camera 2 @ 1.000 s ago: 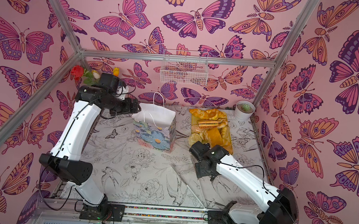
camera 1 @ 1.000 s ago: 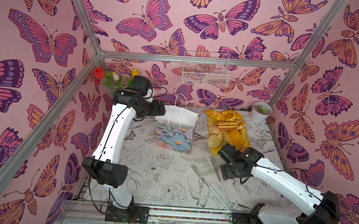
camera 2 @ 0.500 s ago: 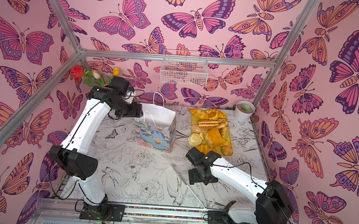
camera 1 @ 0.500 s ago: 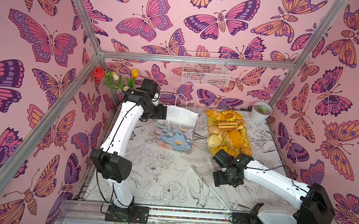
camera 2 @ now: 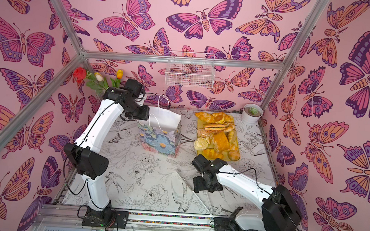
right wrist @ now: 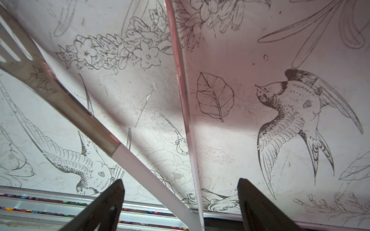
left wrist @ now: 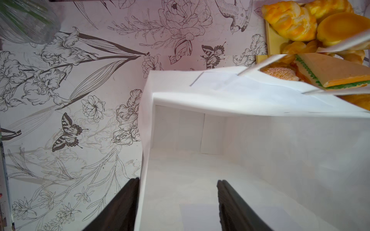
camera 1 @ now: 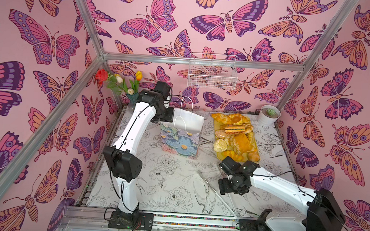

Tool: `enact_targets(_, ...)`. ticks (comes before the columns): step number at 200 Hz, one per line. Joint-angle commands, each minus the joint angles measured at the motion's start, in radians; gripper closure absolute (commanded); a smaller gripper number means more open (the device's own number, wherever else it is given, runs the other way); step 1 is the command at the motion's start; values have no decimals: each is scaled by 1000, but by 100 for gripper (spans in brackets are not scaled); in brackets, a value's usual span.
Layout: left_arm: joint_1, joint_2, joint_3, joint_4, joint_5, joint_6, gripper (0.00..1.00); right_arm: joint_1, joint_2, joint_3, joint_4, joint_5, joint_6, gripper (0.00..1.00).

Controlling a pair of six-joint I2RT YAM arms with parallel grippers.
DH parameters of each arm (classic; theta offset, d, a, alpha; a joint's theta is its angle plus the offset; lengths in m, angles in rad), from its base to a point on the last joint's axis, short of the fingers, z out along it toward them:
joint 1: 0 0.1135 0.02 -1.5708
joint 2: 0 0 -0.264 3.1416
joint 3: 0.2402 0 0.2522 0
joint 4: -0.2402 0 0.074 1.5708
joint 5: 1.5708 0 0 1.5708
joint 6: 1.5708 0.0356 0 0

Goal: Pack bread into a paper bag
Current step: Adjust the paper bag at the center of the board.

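- Straddling the paper bag (left wrist: 260, 140) wall, left gripper (left wrist: 177, 180) is gaping: wrist view only.
- The right gripper (right wrist: 180, 180) is gaping above tongs (right wrist: 80, 106).
- Butterfly walls (camera 1: 209, 21) are ringing sketched table (camera 1: 174, 187).

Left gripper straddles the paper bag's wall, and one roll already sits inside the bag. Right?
Not quite. The left gripper does straddle the wall of the paper bag, but the left wrist view shows its white inside empty; the bread all lies on the tray.
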Motion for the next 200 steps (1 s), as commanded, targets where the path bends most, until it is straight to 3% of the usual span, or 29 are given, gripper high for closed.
enact_targets(1,-2,-2,16,-18,-68,-6,50,7,-9,-12,5,-10,15,9)
enact_targets(71,-2,-7,16,-11,-122,-28,55,7,5,-48,31,-21,20,9)
enact_targets(153,-2,9,17,-4,-184,-57,86,7,17,-69,49,-32,26,11)
enact_targets(200,-2,-10,-6,-5,-196,-88,96,8,37,-63,50,-33,22,13)
